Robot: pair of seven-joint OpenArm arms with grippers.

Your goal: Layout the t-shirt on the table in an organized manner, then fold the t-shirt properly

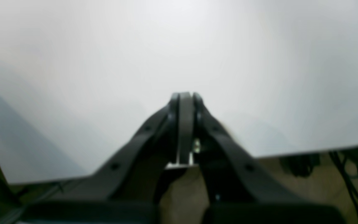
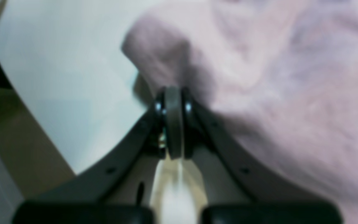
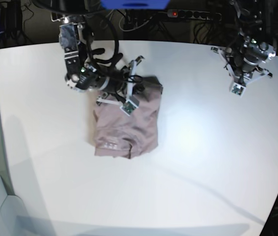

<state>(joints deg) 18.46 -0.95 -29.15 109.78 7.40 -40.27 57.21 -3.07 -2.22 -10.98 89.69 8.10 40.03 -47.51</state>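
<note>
While both wrist views are blurred, we can read the essentials. We find the t-shirt (image 3: 127, 125) lying as a compact, wrinkled mauve bundle on the white table (image 3: 203, 162), left of centre in the base view. Its top edge sits under our right arm, and its lower part spreads toward the near side.

Our right gripper (image 3: 140, 78) sits over the shirt's upper edge, near the upper right corner of the bundle. In the right wrist view, the right gripper (image 2: 173, 96) has its two dark fingers pressed together around a pale central strip, tips at the cloth's border. The shirt (image 2: 275, 77) fills the area ahead and to the right of the tips, with bare table (image 2: 57, 71) to the left. We cannot tell whether any fabric is pinched between the tips; the blur hides the contact.

Our left gripper (image 3: 242, 69) is at the far right of the base view, well apart from the shirt. In the left wrist view, the left gripper (image 1: 185, 97) is likewise clenched, fingers meeting at the tips, with only plain white table (image 1: 179, 46) ahead and nothing between them.
</note>
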